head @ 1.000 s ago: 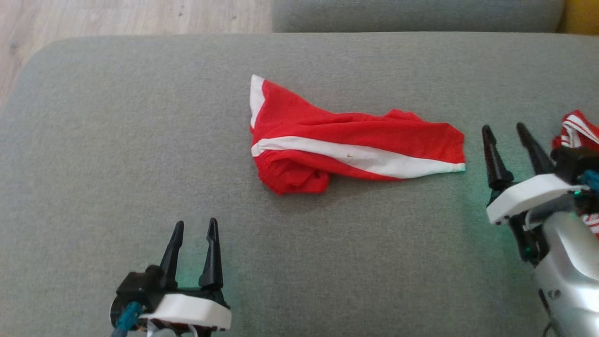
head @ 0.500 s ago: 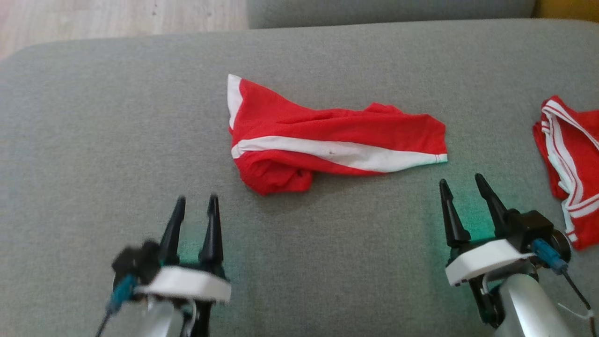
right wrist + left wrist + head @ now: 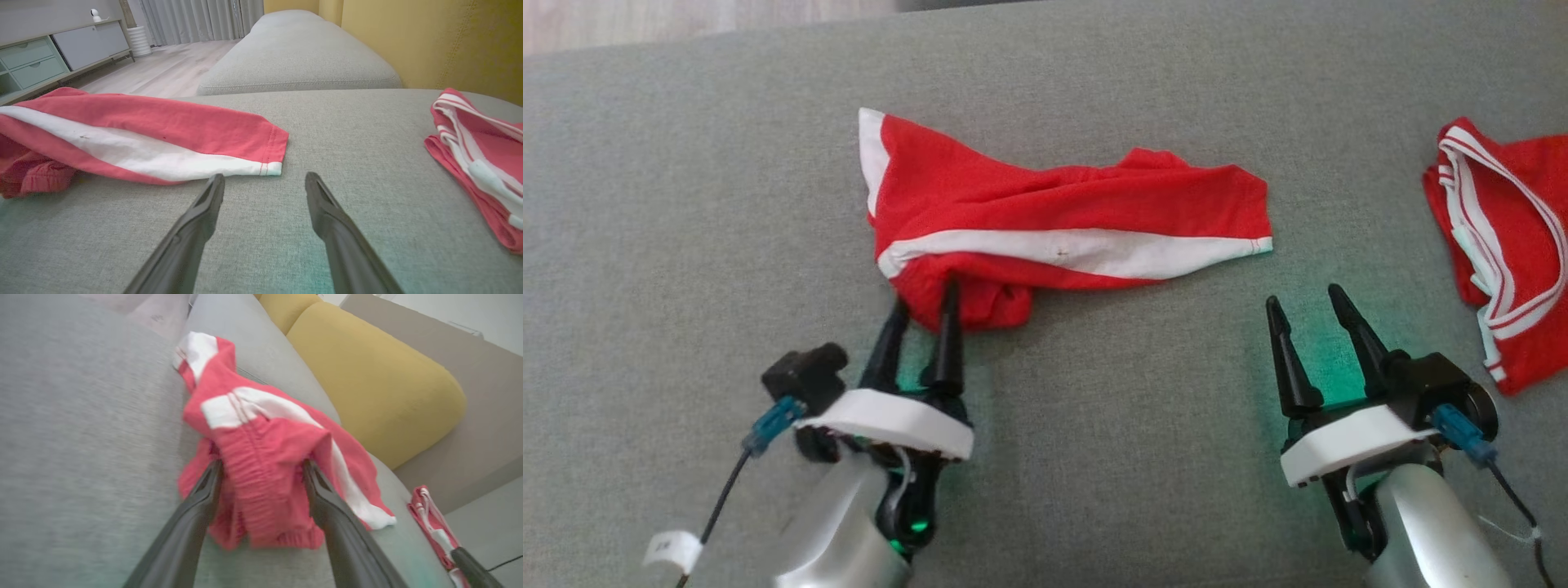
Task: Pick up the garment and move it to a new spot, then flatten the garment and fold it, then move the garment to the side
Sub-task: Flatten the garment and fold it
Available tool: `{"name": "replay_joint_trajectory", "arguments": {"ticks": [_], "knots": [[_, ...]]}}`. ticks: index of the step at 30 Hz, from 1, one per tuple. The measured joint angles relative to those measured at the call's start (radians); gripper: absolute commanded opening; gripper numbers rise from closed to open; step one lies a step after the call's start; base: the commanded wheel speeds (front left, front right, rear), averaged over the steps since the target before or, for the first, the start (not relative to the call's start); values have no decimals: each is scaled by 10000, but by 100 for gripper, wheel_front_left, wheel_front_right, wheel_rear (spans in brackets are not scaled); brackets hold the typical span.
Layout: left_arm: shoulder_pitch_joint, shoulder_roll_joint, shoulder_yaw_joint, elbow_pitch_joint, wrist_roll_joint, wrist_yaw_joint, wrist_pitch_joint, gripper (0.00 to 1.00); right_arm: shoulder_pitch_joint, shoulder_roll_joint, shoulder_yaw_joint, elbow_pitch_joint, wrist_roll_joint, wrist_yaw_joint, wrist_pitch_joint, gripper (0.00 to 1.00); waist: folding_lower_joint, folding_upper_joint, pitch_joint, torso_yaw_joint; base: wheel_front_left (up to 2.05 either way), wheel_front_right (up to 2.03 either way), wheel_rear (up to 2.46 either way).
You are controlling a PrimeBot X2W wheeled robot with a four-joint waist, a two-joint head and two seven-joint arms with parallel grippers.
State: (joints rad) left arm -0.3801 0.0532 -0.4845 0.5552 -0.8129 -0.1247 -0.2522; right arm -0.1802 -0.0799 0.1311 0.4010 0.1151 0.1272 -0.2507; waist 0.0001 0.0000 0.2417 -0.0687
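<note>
Left claw (image 3: 925,294) now forward, prongs apart astride the bunched garment (image 3: 1062,204) (wrist view blurred); right claw (image 3: 1301,294) apart

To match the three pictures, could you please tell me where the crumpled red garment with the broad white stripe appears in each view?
Head view: the crumpled garment lies upper centre, its near end at the left gripper.
Left wrist view: centre, bunched between that gripper's open fingers.
Right wrist view: left side, hem just beyond the right gripper.
Shared landmark: the second red garment, at the right in every view.
</note>
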Motion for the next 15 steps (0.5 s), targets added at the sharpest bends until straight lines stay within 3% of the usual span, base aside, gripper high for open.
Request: {"name": "replay_joint_trajectory", "arguments": {"ticks": [3, 8, 9, 10, 11, 15], "knots": [[-58, 167, -581, -385, -698, 0, 0, 100, 0, 2, 40, 2, 8, 0, 0, 100, 1, 0, 98, -68, 0, 0, 0], [-57, 523, -782, -673, -872, 0, 0, 100, -1, 8, 86, 4, 86, 0, 0, 100, 0, 0, 146, -79, 0, 0, 0], [-56, 594, -786, -734, -746, 0, 0, 66, -1, 10, 90, 8, 84, 0, 0, 100, 0, 0, 144, -72, 0, 0, 0], [-56, 639, -798, -779, -602, 0, 0, 24, -1, 10, 92, 15, 84, 0, 0, 100, 0, 0, 135, -59, 0, 0, 0], [-54, 660, -828, -805, -456, 0, 0, 0, -1, 12, 90, 31, 84, 0, 0, 100, 0, 0, 117, -41, 0, 0, 0], [23, 679, -943, -966, 127, 0, 0, 0, 3, 27, 92, 182, 161, 0, 0, 100, 0, 0, -42, 105, 0, 0, 0]]}}
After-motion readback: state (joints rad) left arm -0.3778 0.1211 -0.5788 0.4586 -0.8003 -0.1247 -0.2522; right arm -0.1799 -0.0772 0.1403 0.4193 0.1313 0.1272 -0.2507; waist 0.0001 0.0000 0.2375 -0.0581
